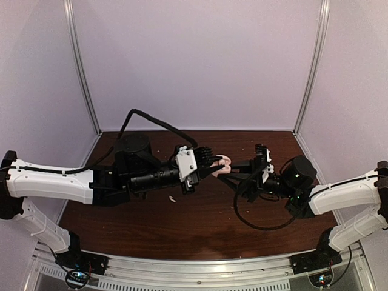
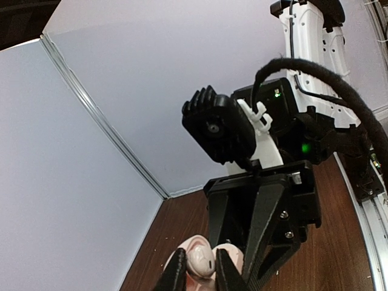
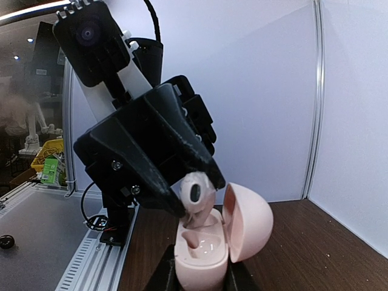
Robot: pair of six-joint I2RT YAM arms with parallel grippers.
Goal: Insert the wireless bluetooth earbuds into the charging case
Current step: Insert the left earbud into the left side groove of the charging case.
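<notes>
Shows the left gripper (image 1: 212,172) raised over the middle of the brown table (image 1: 200,224), fingers (image 2: 176,273) narrowed on a whitish earbud (image 3: 195,195); presents the earbud stem-down, directly above the open base of the charging case (image 3: 203,251), contact between the two not discernible; shows the right gripper (image 1: 235,171) facing it from the opposite side, fingers (image 3: 159,280) clamped tight on the lower part of the pink case; presents the case upright, lid (image 3: 247,221) hinged open and leaning to one side; shows a second earbud (image 1: 171,198), whitish, lying loose on the table near the left arm, apart from both grippers.
</notes>
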